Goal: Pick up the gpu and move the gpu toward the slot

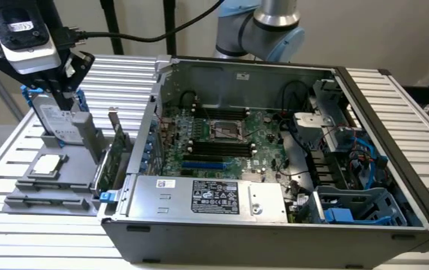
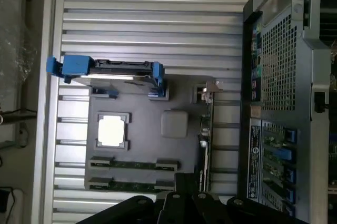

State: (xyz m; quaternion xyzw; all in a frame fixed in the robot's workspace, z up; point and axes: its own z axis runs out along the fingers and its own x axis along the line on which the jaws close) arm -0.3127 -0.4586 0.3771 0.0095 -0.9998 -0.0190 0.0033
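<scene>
A slatted aluminium table (image 1: 414, 118) carries two things directly on its ribs: a grey parts tray (image 2: 139, 139) toward the exterior view's left and, just beside it, an open dark desktop computer case (image 1: 275, 242) lying on its side, covering most of the surface.

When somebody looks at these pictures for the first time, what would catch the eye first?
The open computer case strikes first, across the middle and right of the exterior view, its green motherboard laid bare. On the exterior view's left, the end effector hangs close above an upright hard drive with blue rails on a gray tray. The gpu stands on edge at the tray's side nearest the case.
</scene>
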